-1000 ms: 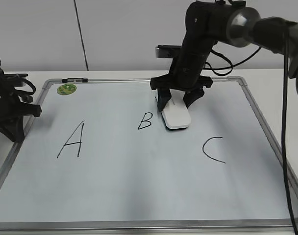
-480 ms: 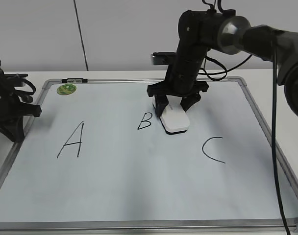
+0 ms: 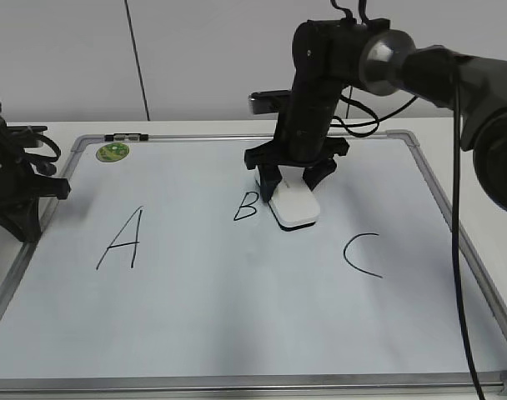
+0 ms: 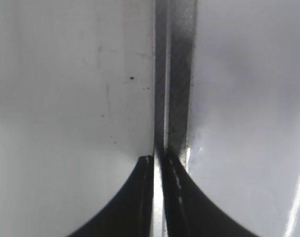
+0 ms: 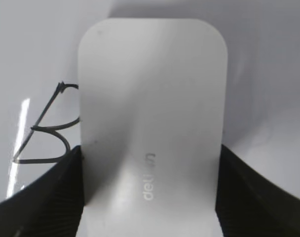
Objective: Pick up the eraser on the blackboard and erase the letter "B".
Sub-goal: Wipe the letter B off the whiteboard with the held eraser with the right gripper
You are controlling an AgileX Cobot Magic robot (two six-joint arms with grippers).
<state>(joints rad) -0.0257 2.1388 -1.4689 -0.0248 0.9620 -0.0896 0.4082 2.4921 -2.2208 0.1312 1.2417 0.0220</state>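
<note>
The blackboard [image 3: 237,325] is a white board with a grey frame, lying flat. The letter "B" [image 3: 246,206] is written near its middle; in the right wrist view the letter "B" [image 5: 49,129] sits at the left, with its right edge under the eraser. My right gripper [image 3: 291,180] is shut on the white eraser [image 3: 292,207], which rests on the board and touches the right side of the "B". The eraser [image 5: 152,118] fills the right wrist view between my fingers [image 5: 150,187]. My left gripper [image 4: 160,160] is shut and empty over the board's left frame.
A tall "A" [image 3: 122,237] is written at the left and a curved "C" [image 3: 362,254] at the right. A round green sticker [image 3: 113,152] sits at the board's far left corner. The grey frame [image 4: 174,74] runs under the left gripper.
My right gripper has slid the eraser left across the board, from a gap beside the "B" to touching its right edge. The left arm has not moved.
</note>
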